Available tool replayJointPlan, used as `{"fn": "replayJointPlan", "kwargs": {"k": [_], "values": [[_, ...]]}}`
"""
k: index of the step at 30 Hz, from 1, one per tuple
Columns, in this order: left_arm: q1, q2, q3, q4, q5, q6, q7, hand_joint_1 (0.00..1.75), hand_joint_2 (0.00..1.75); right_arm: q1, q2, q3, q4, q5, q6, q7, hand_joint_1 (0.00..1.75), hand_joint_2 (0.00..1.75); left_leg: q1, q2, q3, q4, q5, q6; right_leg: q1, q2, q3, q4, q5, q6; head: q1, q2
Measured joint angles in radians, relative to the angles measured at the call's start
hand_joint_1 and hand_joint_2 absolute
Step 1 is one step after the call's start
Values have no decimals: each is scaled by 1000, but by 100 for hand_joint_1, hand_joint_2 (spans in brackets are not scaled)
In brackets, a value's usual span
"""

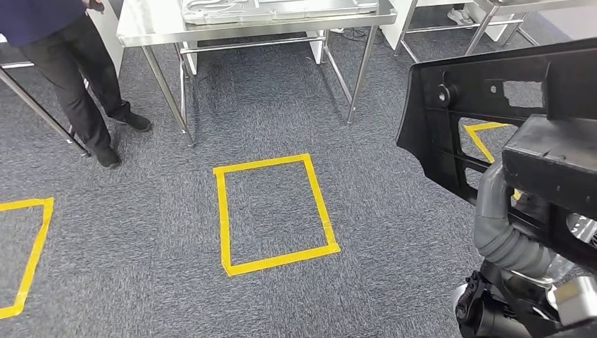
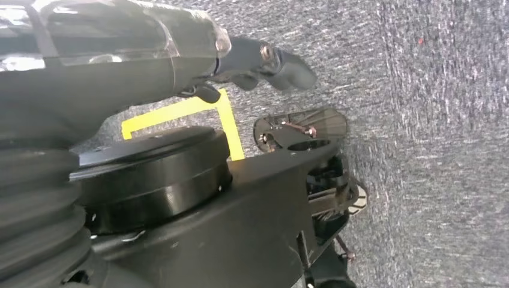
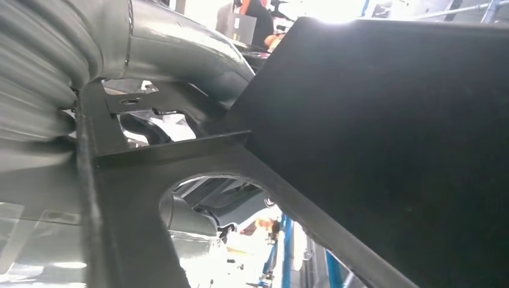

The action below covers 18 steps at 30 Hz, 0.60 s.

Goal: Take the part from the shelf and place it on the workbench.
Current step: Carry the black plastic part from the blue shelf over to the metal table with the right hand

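A large black plastic part [image 1: 479, 105] with holes and ribs hangs at the right of the head view, above the carpet. My right hand [image 1: 494, 201] grips it from below, the grey ribbed wrist cover just under its edge. In the right wrist view the part [image 3: 390, 150] is very close, and my thick grey thumb [image 3: 180, 54] lies against its frame. The steel workbench [image 1: 148, 32] stands ahead at the far side of the carpet, with a metal piece lying on it. My left hand [image 2: 252, 60] hangs over the grey carpet, fingers apart and holding nothing.
A person in dark trousers [image 1: 77, 77] stands left of the workbench. A yellow tape rectangle [image 1: 225, 211] marks the carpet before the bench, with more tape at the left [image 1: 32, 260] and behind the part [image 1: 482, 137]. A second steel table [image 1: 450, 24] stands far right.
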Motion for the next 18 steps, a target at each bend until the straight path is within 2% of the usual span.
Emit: {"fn": "replayJointPlan", "kwargs": {"k": [2,3,4,5,6,8,9,10,13,15,16,18], "values": [[1,1,0,0,-1,3,0,0,175,10,0,-2,-4,-5,0,-1,175,175,1,-32,-48,93,-46,-4,-2,-4,11,-11,0,-6,-13,0],[2,1,0,0,-3,6,0,0,175,18,0,-4,-6,-10,0,-1,175,175,1,-35,-87,158,-70,-6,-2,-4,13,-11,-2,-8,-20,0],[5,1,0,0,-6,10,-1,0,175,28,0,-7,-8,-15,0,-1,175,175,1,-34,-122,211,-83,-8,-1,-2,14,-9,-5,-10,-26,0],[7,1,0,0,-9,14,-2,0,175,40,0,-11,-11,-22,0,-2,175,175,1,-31,-144,236,-77,-9,-1,0,16,-7,-9,-10,-30,0],[9,1,0,0,-13,18,-4,0,175,51,-2,-15,-14,-30,0,-3,175,175,1,-28,-148,226,-52,-9,-1,4,19,-5,-14,-9,-33,0],[10,0,0,0,-21,26,-7,0,175,68,-7,-28,-22,-49,0,-8,175,175,1,-25,-108,118,28,-6,-3,11,29,4,-28,-2,-39,0],[10,-1,0,0,-24,29,-7,0,175,75,-10,-34,-26,-58,0,-12,175,175,1,-25,-83,61,54,-3,-2,14,32,11,-36,3,-43,0],[10,-2,0,0,-26,32,-7,0,175,82,-14,-41,-29,-67,0,-16,175,175,0,-25,-66,23,66,1,-2,16,32,17,-42,9,-45,0],[11,-6,0,0,-30,37,-6,0,175,98,-24,-58,-36,-85,0,-25,175,175,-3,-27,-57,4,58,16,-2,18,31,20,-49,21,-44,0],[11,-9,0,0,-31,37,-5,0,175,105,-30,-68,-41,-89,0,-29,175,175,0,-27,-53,-1,58,26,-4,17,24,41,-66,30,-38,0],[11,-11,0,0,-32,38,-5,0,175,108,-34,-73,-44,-91,0,-31,175,175,2,-27,-49,-3,57,30,-5,17,9,76,-87,36,-33,0],[10,-14,0,0,-33,37,-4,0,175,113,-39,-81,-47,-92,0,-32,175,175,2,-25,-44,-4,54,36,-9,16,-52,201,-145,46,-18,0]]}}
